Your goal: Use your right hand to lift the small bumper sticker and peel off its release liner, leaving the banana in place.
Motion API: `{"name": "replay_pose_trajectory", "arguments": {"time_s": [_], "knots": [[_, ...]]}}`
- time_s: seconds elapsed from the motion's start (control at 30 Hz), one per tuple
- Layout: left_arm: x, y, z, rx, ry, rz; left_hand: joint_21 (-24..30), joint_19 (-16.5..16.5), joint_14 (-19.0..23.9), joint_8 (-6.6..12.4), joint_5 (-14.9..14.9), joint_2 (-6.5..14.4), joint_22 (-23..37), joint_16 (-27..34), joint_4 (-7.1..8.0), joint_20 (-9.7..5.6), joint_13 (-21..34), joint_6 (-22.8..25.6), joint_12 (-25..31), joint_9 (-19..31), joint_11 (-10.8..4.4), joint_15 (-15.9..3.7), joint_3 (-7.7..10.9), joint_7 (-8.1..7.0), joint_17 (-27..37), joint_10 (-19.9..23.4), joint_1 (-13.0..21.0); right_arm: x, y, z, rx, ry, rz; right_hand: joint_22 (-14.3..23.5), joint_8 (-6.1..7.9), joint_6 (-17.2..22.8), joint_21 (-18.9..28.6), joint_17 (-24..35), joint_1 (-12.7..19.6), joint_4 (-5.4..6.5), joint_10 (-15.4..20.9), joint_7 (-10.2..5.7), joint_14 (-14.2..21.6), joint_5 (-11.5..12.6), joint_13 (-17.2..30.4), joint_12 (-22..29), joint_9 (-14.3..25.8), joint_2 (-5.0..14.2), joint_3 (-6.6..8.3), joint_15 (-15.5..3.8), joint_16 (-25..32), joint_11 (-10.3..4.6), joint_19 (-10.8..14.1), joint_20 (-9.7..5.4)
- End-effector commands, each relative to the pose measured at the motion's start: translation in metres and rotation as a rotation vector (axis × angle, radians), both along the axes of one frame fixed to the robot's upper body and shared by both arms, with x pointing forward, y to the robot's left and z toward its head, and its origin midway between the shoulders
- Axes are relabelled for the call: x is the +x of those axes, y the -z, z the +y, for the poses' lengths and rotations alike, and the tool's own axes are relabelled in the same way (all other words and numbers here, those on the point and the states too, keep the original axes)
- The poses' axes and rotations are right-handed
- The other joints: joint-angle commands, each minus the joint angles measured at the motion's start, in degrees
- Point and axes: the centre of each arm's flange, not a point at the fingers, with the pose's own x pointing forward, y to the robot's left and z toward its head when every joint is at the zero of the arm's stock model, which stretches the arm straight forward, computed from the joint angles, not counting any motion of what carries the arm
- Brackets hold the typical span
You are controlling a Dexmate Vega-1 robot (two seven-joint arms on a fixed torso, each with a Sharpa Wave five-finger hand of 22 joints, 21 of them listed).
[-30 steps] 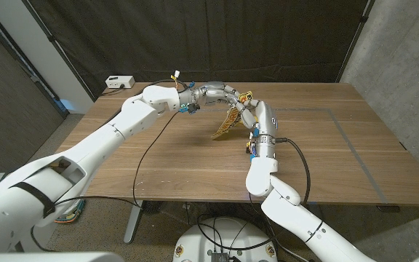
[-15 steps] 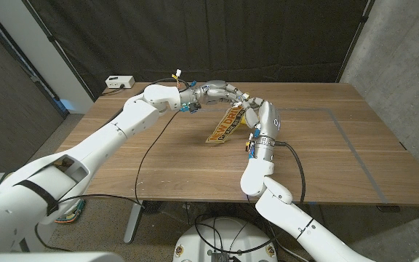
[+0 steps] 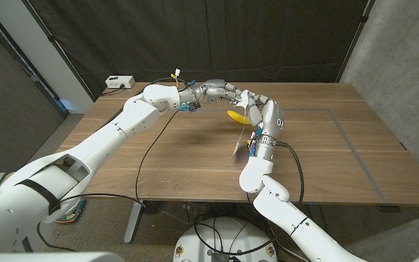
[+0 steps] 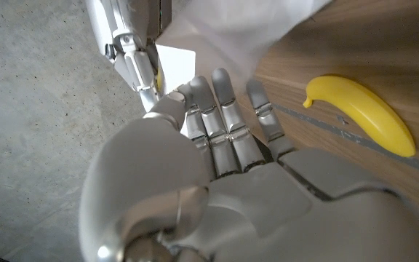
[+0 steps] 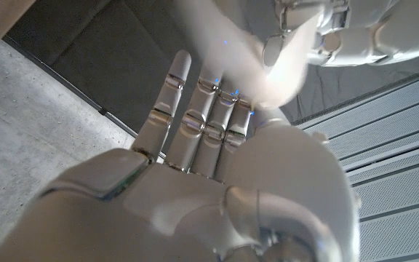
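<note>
Wide brown wooden table (image 3: 326,156) carries everything. White-shelled left hand (image 3: 228,92) and right hand (image 3: 257,109) meet above the table's middle, fingertips near each other. Yellow plastic banana (image 3: 236,116) lies on the wood just beneath them, untouched.

Small bumper sticker (image 3: 240,143) shows as a thin blurred streak, edge-on, just below the right hand; cannot tell whether it is pinched or loose. Both wrist views show a pale blurred sheet between the hands, fingers extended; grip state unclear for each.

Judgement: sticker is light, floppy and thin, with a slick liner. Take it at a corner, pinch hard, and start the peel from that corner.
</note>
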Motion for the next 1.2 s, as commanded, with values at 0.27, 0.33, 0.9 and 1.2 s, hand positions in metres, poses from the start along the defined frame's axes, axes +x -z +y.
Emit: {"name": "replay_pose_trajectory", "arguments": {"time_s": [0.27,0.33,0.9,1.2], "knots": [[0.001,0.003,0.013,-0.099,-0.053,-0.002,0.7,-0.6,0.0,5.09,1.4,-0.3,-0.1,-0.6,0.14,-0.19,1.3,3.5,0.8,7.8,-0.30,-1.62,1.18,1.14,0.6,-0.7,0.2,0.001,-0.004,-0.006,0.039,0.043,-0.097,0.7,1.36,1.1,1.5,3.0,1.7,-0.50,1.1,1.58,1.2,0.9,2.0,1.5,1.1,-1.52,1.47,-0.31,1.9,-0.02,-0.9,-0.11],[0.000,0.004,0.013,-0.101,-0.058,-0.004,0.8,-0.7,-0.1,5.19,1.6,-0.4,-0.2,-0.8,0.15,-0.14,1.2,3.6,0.7,8.0,-0.35,-1.59,1.31,1.13,0.5,-0.6,0.1,0.001,-0.003,-0.007,0.044,0.047,-0.107,1.0,1.51,1.0,1.9,4.1,2.2,-0.63,0.9,1.80,1.2,1.0,2.5,1.7,1.3,-1.59,1.68,-0.26,2.6,-0.01,-1.2,-0.34],[-0.002,0.012,0.018,-0.208,-0.119,0.010,1.4,-0.6,-0.3,6.53,4.4,-0.8,-0.5,-1.8,0.47,-0.54,2.9,3.3,1.3,10.7,0.07,-1.65,2.64,1.07,1.4,-1.3,-0.5,0.002,-0.002,-0.023,0.073,0.137,-0.152,2.0,2.47,1.1,4.0,9.1,3.3,-0.25,1.2,2.81,0.3,0.4,5.2,3.2,2.8,-1.72,2.47,-0.56,5.4,0.46,-2.1,-1.45],[-0.003,0.013,0.022,-0.241,-0.145,0.013,1.6,-0.5,0.1,7.30,6.3,-1.3,-0.7,-2.4,0.73,-0.68,3.7,3.5,1.4,11.4,-0.28,-1.72,3.35,1.10,1.6,-1.4,-1.0,0.004,-0.002,-0.031,0.092,0.181,-0.150,2.2,2.75,1.1,4.7,9.7,3.5,-0.17,1.2,3.04,0.3,0.3,5.4,3.3,3.2,-1.97,2.96,-0.60,5.3,0.52,-2.3,-1.64]]}}
